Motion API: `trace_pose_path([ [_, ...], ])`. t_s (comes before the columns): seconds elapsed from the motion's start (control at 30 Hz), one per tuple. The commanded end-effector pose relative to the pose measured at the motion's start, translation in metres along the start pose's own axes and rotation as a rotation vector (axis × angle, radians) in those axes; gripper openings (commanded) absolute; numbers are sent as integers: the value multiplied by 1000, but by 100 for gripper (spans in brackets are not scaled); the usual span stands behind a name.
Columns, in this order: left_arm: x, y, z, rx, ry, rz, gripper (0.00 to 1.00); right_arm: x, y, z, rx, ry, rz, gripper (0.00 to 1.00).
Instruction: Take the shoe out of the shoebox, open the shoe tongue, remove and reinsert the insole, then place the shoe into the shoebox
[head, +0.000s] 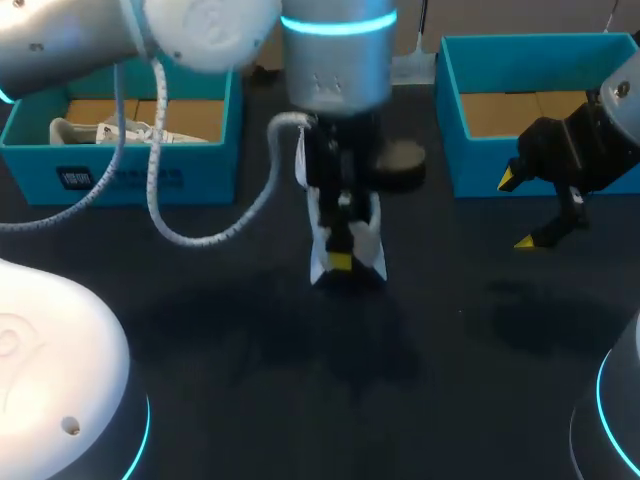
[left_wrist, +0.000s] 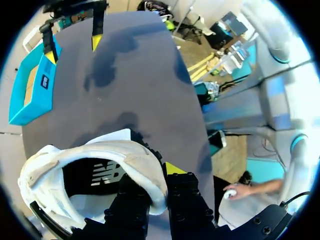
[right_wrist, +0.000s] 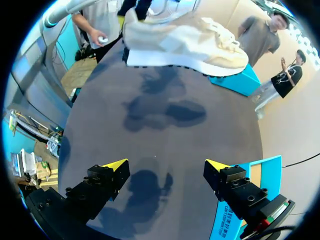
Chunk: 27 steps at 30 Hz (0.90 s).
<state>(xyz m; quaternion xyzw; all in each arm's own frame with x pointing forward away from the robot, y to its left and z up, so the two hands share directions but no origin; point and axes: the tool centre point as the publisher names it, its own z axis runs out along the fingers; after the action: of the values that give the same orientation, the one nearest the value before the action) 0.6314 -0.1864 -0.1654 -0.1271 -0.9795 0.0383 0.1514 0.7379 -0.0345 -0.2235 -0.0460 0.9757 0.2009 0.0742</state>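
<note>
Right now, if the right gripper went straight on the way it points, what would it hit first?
Most likely the bare table, straight ahead of the open right gripper. The white shoe held by the left gripper lies farther on and looks off that line, though depth is unclear.

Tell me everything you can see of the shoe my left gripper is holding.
The shoe is a white, cream-toned sneaker with a fabric-like upper, white laces and a thin dark outsole. Inside lies a black insole with a white logo. The left gripper is shut on its heel collar, one finger inside, one outside. It hangs sole downward, clear of the dark table, its shadow apart below. Nothing else touches it.
</note>
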Motion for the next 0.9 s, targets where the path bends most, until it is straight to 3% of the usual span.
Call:
trace_pose_path([
  [0.03,-6,10,-19,17,26,7,0,0,0,1,4,-1,1,100],
  [0.73,-5,11,-22,34,30,15,0,0,0,1,4,-1,1,100],
  [0.9,-16,35,-31,16,36,30,0,0,0,1,4,-1,1,100],
])
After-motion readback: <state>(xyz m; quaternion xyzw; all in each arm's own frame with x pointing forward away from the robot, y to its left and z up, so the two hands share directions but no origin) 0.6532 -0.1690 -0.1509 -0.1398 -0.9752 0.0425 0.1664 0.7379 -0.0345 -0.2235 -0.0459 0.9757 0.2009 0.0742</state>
